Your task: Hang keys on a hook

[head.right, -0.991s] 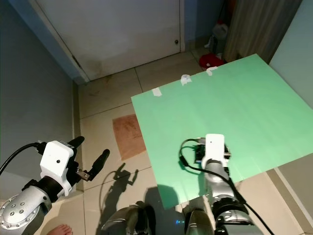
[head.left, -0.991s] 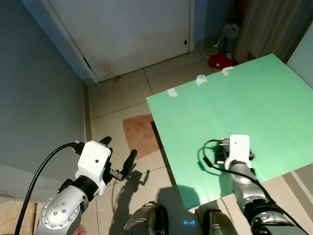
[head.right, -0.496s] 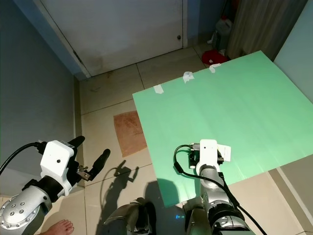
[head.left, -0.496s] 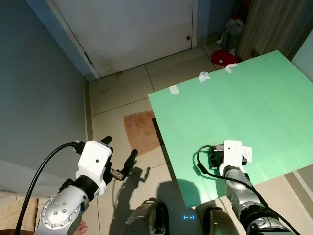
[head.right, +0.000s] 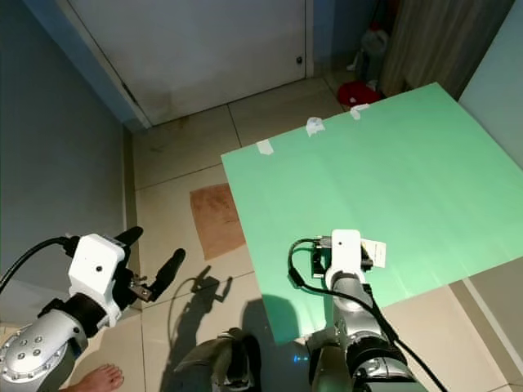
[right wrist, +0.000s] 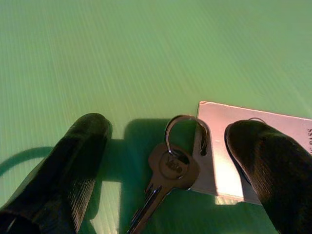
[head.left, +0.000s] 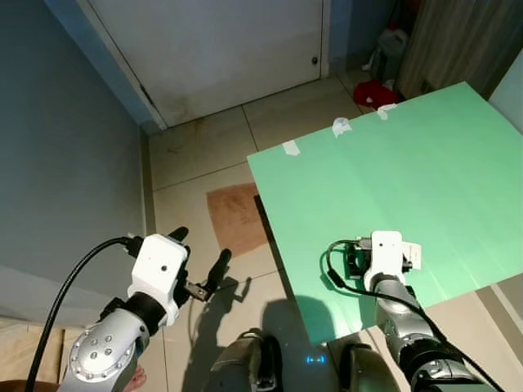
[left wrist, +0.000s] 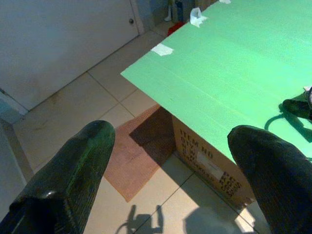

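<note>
Right wrist view has the right gripper low over the green sheet, fingers spread apart around a silver key on a ring with a pale card tag, all lying flat on the sheet. Left gripper hangs over the tiled floor beside the sheet, fingers apart, holding nothing

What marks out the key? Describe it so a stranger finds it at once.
Start at the big green corrugated board lying on the brown box. Near its front edge, the right gripper hovers open. Between its black fingers lies the silver metal key, on a split ring with a flat pale rectangular tag; nothing else there is metal.
</note>
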You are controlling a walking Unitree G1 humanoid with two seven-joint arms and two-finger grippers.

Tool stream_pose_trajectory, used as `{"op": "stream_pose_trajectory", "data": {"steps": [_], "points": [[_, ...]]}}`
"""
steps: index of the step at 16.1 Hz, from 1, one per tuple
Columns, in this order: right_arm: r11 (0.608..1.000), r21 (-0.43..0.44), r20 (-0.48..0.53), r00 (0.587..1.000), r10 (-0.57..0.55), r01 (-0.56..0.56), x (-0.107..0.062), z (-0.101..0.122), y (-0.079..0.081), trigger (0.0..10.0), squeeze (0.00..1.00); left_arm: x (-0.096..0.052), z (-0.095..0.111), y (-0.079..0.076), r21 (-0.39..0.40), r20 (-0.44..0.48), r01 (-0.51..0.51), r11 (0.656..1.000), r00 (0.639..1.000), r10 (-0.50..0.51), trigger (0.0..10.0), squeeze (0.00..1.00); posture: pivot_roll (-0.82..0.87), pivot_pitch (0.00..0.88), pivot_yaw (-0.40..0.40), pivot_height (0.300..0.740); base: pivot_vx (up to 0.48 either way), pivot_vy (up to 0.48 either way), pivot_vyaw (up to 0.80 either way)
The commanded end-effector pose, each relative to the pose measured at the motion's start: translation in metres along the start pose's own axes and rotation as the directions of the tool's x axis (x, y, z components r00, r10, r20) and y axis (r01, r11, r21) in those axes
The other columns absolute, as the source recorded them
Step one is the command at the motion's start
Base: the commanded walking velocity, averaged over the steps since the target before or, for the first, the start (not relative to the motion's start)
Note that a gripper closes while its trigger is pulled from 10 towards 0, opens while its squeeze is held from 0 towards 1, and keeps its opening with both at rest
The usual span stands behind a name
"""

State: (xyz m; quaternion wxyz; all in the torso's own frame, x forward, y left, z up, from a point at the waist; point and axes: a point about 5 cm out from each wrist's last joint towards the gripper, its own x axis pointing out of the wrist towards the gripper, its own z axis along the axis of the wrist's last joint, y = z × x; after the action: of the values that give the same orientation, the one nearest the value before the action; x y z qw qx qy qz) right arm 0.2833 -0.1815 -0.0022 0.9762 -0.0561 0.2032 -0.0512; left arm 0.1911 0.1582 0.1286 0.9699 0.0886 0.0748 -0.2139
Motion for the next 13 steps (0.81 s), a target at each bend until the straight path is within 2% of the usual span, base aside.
{"op": "stream_pose_trajectory", "data": {"steps": [1, 4, 5, 6, 7, 13], "points": [[1.000, -0.001, -0.044, 0.999, 0.024, -0.024, -0.0053, -0.0130, 0.0051, 10.0, 1.00, -0.0040, 0.0009, 0.0010, 0.014, -0.012, -0.003, 1.000, 1.000, 0.003, 10.0, 0.00, 0.14, 0.252, 0.192, 0.720, 0.000, 0.000, 0.00], [1.000, -0.002, -0.052, 0.998, 0.024, -0.024, -0.0056, -0.0145, 0.0044, 10.0, 1.00, -0.0040, 0.0009, 0.0010, 0.014, -0.014, -0.002, 1.000, 1.000, 0.002, 10.0, 0.00, 0.14, 0.255, 0.194, 0.720, 0.000, 0.000, 0.00], [0.998, -0.065, -0.046, 0.999, 0.011, -0.014, -0.0053, -0.0133, 0.0044, 10.0, 1.00, -0.0039, 0.0009, 0.0010, 0.015, -0.015, -0.001, 1.000, 1.000, 0.001, 10.0, 0.00, 0.14, 0.257, 0.196, 0.720, 0.000, 0.000, 0.00], [0.997, -0.070, -0.038, 0.999, 0.027, -0.029, -0.0053, -0.0121, 0.0072, 10.0, 0.00, -0.0035, 0.0009, 0.0009, 0.015, -0.015, 0.000, 1.000, 1.000, 0.000, 10.0, 0.00, 0.14, 0.258, 0.197, 0.720, 0.000, 0.000, 0.00], [0.998, -0.049, -0.026, 0.999, 0.041, -0.042, -0.0055, -0.0108, 0.0093, 0.0, 0.00, -0.0028, 0.0010, 0.0007, 0.015, -0.015, 0.003, 1.000, 1.000, -0.002, 10.0, 0.00, 0.13, 0.259, 0.198, 0.720, 0.000, 0.000, 0.00], [0.999, -0.022, -0.034, 0.999, 0.041, -0.041, -0.0065, -0.0131, 0.0058, 0.0, 0.00, -0.0010, 0.0014, 0.0018, 0.017, -0.016, 0.003, 1.000, 1.000, -0.003, 10.0, 0.00, 0.13, 0.271, 0.199, 0.720, 0.000, 0.000, 0.00]]}}
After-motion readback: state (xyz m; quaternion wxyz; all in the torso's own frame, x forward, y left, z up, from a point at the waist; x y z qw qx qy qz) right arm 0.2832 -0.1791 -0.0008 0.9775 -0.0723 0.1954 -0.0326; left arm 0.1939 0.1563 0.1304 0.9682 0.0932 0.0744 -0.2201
